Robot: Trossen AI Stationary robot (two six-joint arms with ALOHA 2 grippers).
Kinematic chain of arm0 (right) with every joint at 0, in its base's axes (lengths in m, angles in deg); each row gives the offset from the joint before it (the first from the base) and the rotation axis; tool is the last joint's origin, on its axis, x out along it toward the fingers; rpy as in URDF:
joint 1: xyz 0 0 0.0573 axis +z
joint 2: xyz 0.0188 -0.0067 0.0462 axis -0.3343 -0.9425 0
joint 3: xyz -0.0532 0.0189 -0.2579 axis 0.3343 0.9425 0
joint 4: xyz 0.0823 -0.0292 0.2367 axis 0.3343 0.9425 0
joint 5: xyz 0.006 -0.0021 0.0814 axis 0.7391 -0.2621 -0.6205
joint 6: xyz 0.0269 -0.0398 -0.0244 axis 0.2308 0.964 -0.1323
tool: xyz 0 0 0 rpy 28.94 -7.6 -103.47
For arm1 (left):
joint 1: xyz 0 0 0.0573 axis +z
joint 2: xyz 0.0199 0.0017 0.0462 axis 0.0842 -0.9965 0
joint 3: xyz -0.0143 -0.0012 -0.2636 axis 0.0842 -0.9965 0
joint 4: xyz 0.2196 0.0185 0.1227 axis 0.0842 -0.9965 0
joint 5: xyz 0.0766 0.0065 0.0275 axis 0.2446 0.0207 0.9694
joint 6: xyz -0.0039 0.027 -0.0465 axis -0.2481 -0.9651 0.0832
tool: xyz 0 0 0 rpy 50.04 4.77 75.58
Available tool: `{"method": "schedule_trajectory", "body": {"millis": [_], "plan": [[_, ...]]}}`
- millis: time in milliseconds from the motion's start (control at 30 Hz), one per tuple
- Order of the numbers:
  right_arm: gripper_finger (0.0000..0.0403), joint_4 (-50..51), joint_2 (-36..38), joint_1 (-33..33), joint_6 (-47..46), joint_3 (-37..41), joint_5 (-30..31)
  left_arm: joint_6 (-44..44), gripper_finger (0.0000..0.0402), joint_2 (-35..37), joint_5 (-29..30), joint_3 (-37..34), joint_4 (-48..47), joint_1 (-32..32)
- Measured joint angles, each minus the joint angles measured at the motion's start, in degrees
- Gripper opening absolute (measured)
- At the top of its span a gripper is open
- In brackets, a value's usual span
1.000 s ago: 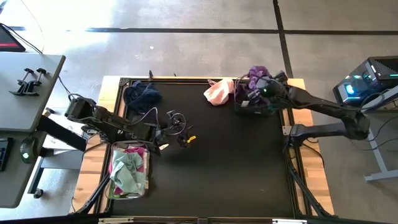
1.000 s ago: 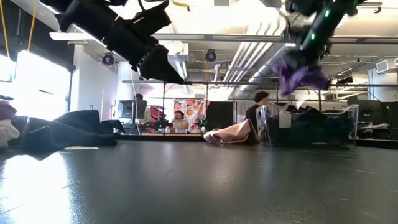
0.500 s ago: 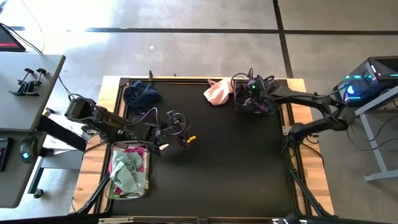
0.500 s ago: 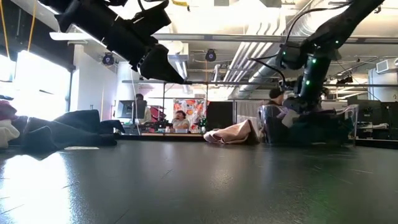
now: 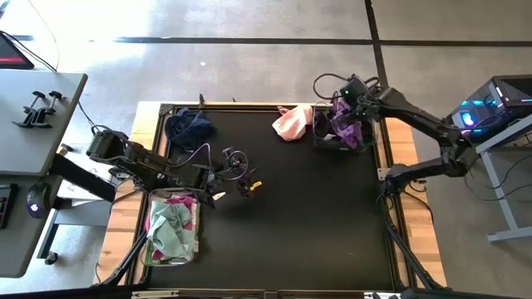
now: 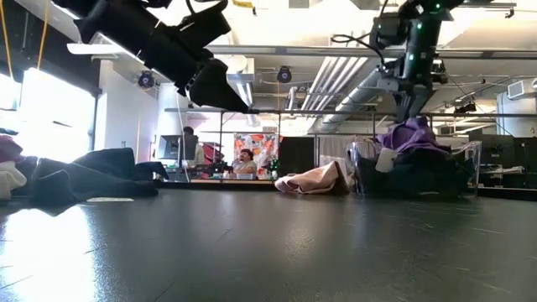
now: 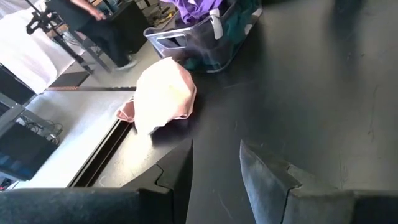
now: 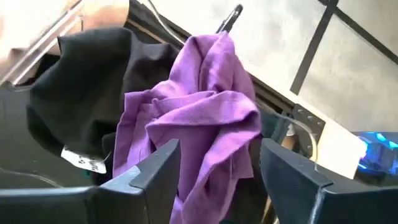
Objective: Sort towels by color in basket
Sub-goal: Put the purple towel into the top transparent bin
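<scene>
The right gripper (image 5: 347,93) has its jaws spread wide and empty, poised just above the purple towel (image 5: 346,124). A second ago those jaws were pinching that towel and dangling it in the air; half a second ago they were down low in the basket. The purple towel lies heaped on top of the dark cloths in the clear basket (image 5: 326,139) at about 1 o'clock on the surface (image 5: 291,216), and the arm has risen clear of it. In the right wrist view the towel (image 8: 199,124) rests against a black towel (image 8: 74,99) with a white tag.

Just beside the basket, toward 12 o'clock, the pink towel (image 5: 292,123) lies on the surface, unmoved. A navy towel (image 5: 189,126) sits at about 11 o'clock, also unchanged.

The left gripper (image 5: 237,173) hangs over the surface at about 9 o'clock, its jaws partly apart with nothing between them, where it was a second ago. Beside it, at 8 o'clock, a second basket (image 5: 152,249) holds teal and magenta towels (image 5: 170,226).
</scene>
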Motion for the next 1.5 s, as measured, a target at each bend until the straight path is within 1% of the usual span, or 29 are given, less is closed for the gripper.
{"method": "schedule_trajectory", "body": {"millis": [133,267,333,467,500,567,633,700,800,933,1000,1100,1167,1200,1233,1267,1367,1400,1433,1500], "plan": [[0.0175,-1.5,-0.3,0.0,-0.1,0.8,-1.6,0.0,0.0119,0.0,-0.1,0.0,0.5,0.0],[0.0116,-8.7,-1.4,-1.1,-0.7,5.8,-2.8,0.0,0.0119,0.0,-0.6,0.0,0.6,0.0],[0.0084,-14.0,-2.2,-1.0,-0.5,9.1,-6.7,0.0,0.0119,0.0,-0.6,0.0,0.7,0.0],[0.0026,-25.4,-5.3,-0.4,4.3,16.0,-15.7,0.0,0.0119,0.0,-0.6,0.0,0.7,0.0],[0.0015,-28.1,-6.0,-0.4,6.6,17.1,-17.4,0.0,0.0119,0.0,-0.6,0.0,0.7,0.0],[0.0006,-30.8,-7.1,-0.4,10.4,18.7,-18.5,0.0,0.0119,0.0,-0.6,0.0,0.7,0.0],[0.0011,-30.8,-7.5,-0.3,12.5,19.0,-17.7,0.3,0.0119,0.0,-0.6,0.0,0.7,0.0],[0.0027,-29.1,-7.5,-0.5,13.7,18.1,-16.4,1.0,0.0119,0.0,-0.6,0.0,0.7,0.0],[0.0063,-24.9,-6.7,-0.6,15.7,15.3,-16.1,1.5,0.0119,0.0,-0.6,0.0,0.7,0.0],[0.0117,-17.8,-4.4,-0.5,17.1,9.6,-16.0,1.5,0.0119,0.0,-0.6,0.0,0.7,0.0],[0.0139,-12.6,-3.4,-0.5,16.9,6.3,-17.3,1.5,0.0119,0.0,-0.6,0.0,0.6,0.0],[0.0155,-7.5,-2.2,-0.5,17.5,2.8,-21.7,1.5,0.0119,0.0,-0.6,0.0,0.6,0.0],[0.0157,-8.2,-1.1,-0.4,17.1,2.4,-24.9,1.5,0.0119,0.0,-0.6,0.0,0.6,-0.1],[0.0156,-9.1,-0.7,-0.3,15.9,2.4,-25.5,1.5,0.0119,0.0,-0.6,0.0,0.6,0.0],[0.0154,-10.3,-0.4,-0.3,13.9,2.7,-24.8,1.5,0.0119,0.0,-0.6,0.0,0.6,0.0],[0.0150,-11.2,-0.3,-0.3,11.8,3.2,-23.1,1.5,0.0119,0.0,-0.6,0.0,0.6,-0.1],[0.0132,-13.7,-0.5,-0.7,6.1,6.2,-14.8,1.5,0.0119,0.0,-0.6,0.0,0.6,-0.1],[0.0123,-14.7,-0.7,-1.0,4.4,7.6,-12.9,1.5,0.0119,0.0,-0.6,0.0,0.6,-0.1],[0.0115,-15.6,-1.0,-1.3,3.1,9.1,-11.8,1.5,0.0119,0.0,-0.6,0.0,0.6,-0.1],[0.0095,-17.2,-1.9,-1.7,2.0,12.5,-11.6,1.5,0.0119,0.0,-0.7,0.0,0.6,-0.1]]}}
